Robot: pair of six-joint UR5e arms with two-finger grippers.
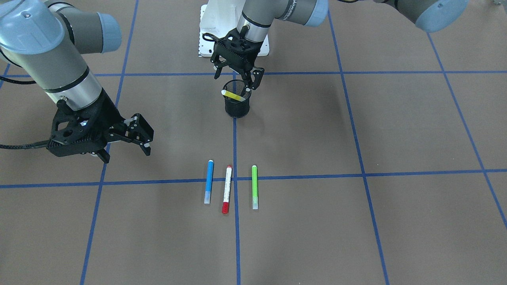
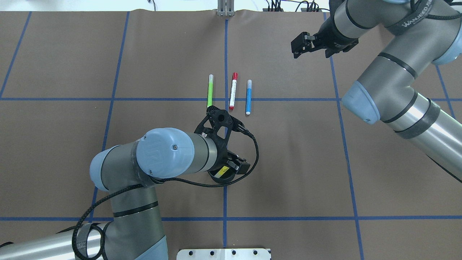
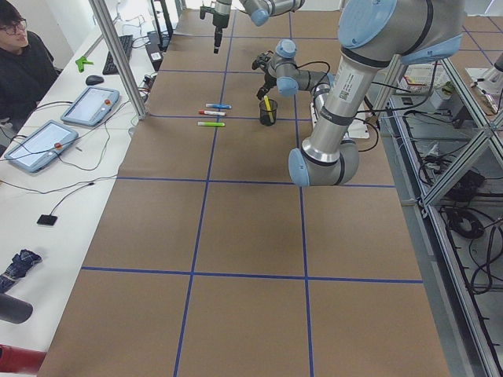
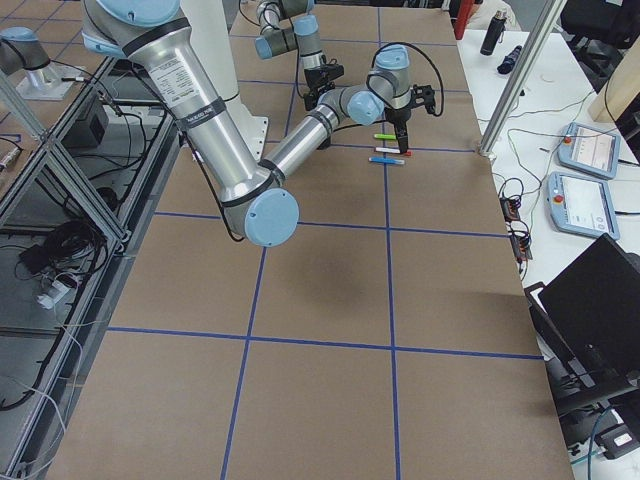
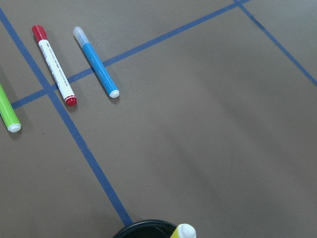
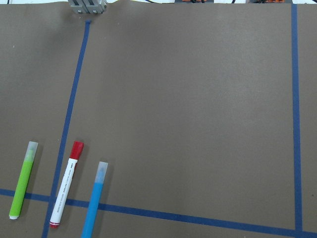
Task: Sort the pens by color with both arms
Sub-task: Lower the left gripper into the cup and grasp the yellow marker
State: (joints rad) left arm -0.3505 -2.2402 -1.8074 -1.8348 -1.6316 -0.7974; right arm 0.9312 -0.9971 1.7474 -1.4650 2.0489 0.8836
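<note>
Currently, the left black two-finger gripper [image 1: 235, 80] holds its jaws spread over the black mesh cup [image 1: 237, 109], where the slim yellow marker pen [image 1: 233, 95] leans. Right black gripper [image 1: 127, 152]: jaws spread, empty.

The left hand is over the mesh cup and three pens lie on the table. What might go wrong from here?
The left hand hangs open just above the black mesh cup, where the yellow pen leans tilted across the rim; a finger may snag the pen or tip the cup.
The blue pen, red-capped pen and green pen lie close side by side; the open right hand may knock a neighbour when grasping one.
</note>
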